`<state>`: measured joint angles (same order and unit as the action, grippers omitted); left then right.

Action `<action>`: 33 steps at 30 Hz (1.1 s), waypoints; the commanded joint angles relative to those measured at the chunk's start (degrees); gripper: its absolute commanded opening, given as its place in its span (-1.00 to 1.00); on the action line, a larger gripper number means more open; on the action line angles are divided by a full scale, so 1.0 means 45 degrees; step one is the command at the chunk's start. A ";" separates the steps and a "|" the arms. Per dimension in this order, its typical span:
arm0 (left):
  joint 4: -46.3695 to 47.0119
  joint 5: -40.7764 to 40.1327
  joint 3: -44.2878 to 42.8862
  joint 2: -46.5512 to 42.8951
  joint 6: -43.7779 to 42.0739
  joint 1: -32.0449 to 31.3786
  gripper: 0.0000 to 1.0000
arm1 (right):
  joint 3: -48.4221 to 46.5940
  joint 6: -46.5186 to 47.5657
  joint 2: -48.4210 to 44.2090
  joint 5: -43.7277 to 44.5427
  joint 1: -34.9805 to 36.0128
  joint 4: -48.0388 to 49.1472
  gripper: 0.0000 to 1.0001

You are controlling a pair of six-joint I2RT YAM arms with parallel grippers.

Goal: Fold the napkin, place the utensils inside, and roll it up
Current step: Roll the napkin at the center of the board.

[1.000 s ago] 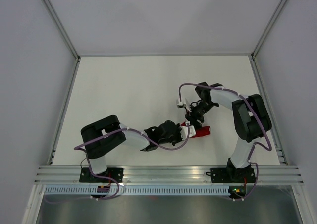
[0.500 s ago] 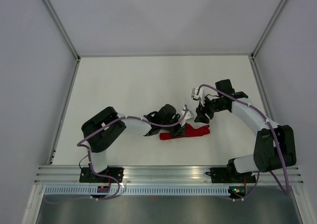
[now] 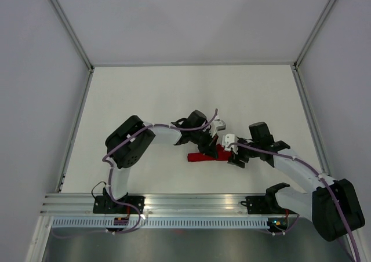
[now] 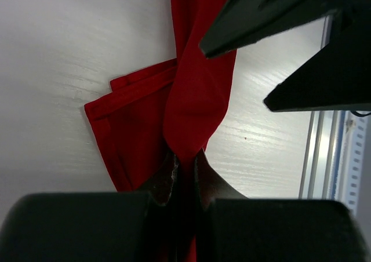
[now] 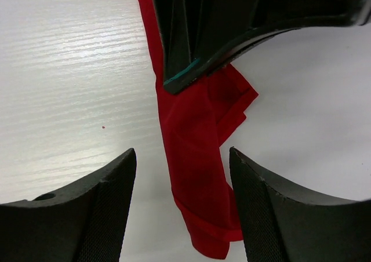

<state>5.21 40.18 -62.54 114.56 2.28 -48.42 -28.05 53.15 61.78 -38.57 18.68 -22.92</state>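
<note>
Overhead hides it; wrist views show left gripper pinching the napkin, right gripper gaping empty over it.

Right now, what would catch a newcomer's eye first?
The bright red napkin, bunched into a narrow strip on the white table, towards its near edge. The left gripper is pinched shut on the cloth, and the right gripper hangs open over the strip, one finger on either side.

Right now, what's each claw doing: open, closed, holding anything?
Left claw: closed on the napkin.
Right claw: open, straddling the napkin.
</note>
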 commanded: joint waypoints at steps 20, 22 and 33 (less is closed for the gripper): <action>-0.3562 0.1891 -0.0828 0.1808 0.1386 0.0897 -0.49 | 0.1235 0.0846 0.1486 0.2946 0.2705 0.2594 -0.17; -0.3386 0.1813 -0.0770 0.1516 0.1581 0.0956 -0.37 | 0.1021 0.0963 0.1661 0.2809 0.2705 0.2069 -0.39; -0.1239 -0.0701 0.0651 -0.1139 0.1933 0.1112 -0.27 | -0.1204 0.1392 0.3009 0.1600 0.2413 -0.1328 -0.74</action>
<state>-3.09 46.68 -63.79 114.76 8.75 -44.16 -30.83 58.00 73.54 -29.47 30.55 -18.74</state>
